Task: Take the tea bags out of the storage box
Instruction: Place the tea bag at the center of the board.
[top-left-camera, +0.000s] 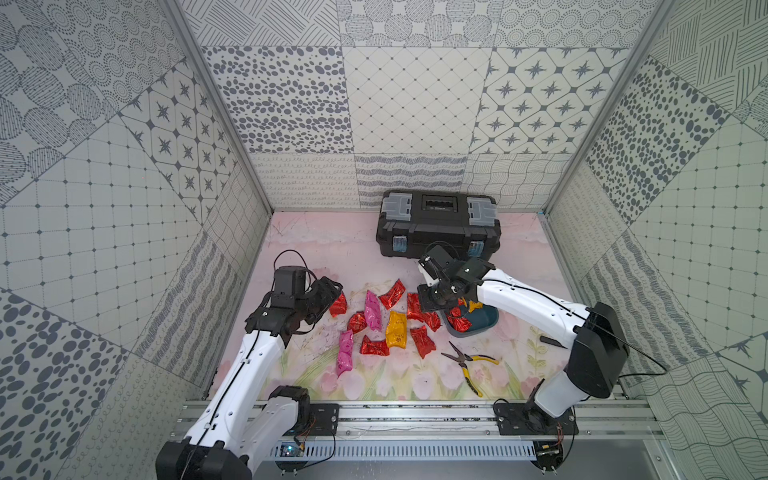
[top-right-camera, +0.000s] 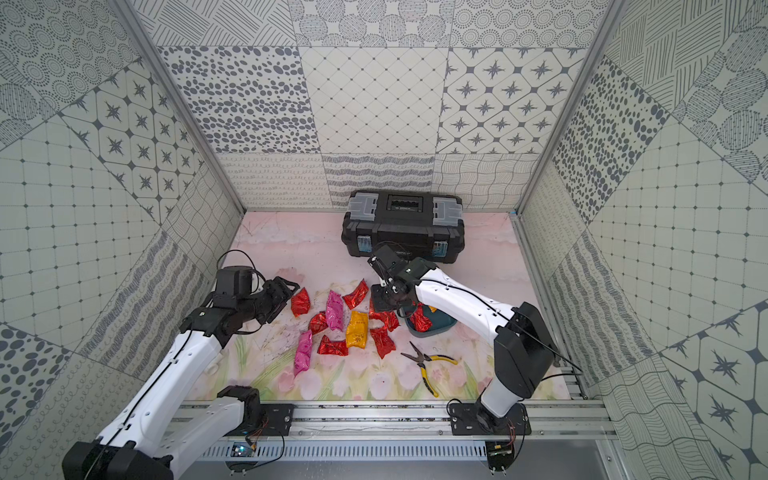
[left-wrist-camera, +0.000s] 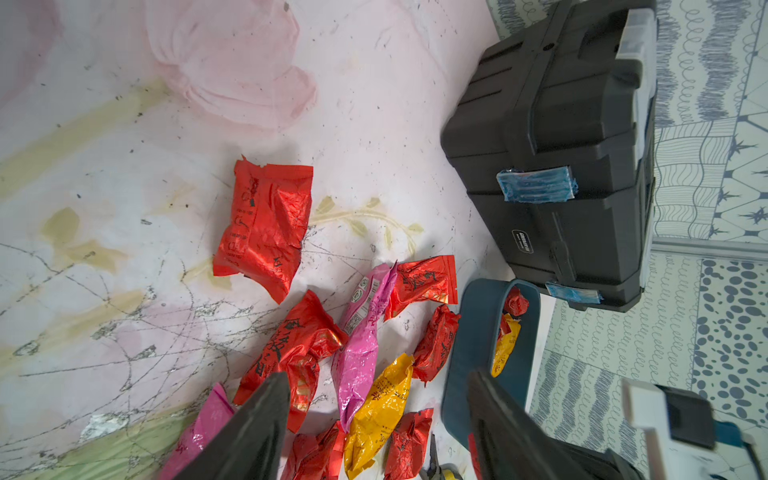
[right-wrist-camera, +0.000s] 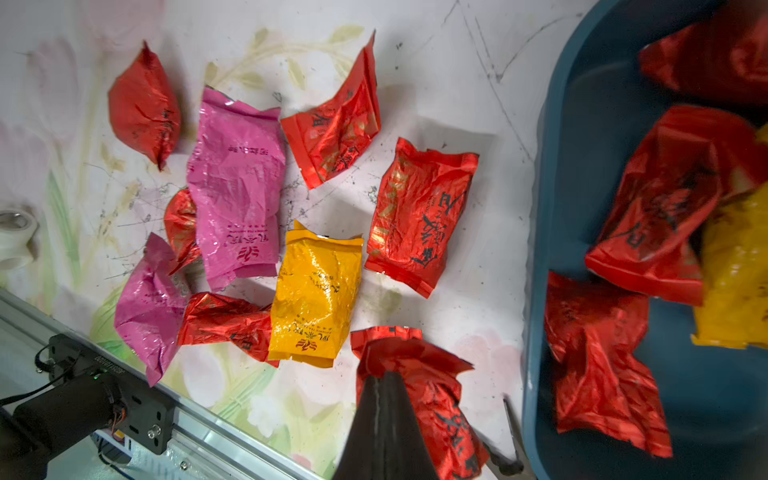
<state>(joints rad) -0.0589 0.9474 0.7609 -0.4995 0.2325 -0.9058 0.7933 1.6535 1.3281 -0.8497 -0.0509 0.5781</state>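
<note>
Pressed tight together right under the right wrist camera, the fingers of the right gripper hold a red sachet by its edge. The sachet hangs from their tips above the table, just beside the storage box. Inside the storage box sit tea bags, at least three red, plus a yellow sachet. Nine more lie loose on the side of the storage box that faces the left arm: six red, two pink sachets, and one orange sachet. Beyond that scatter, well apart from the storage box, the left gripper hangs with its jaws spread wide, holding nothing. A black toolbox stands behind the storage box, toward the back wall. Yellow-handled pliers lie near the front of the storage box.
</note>
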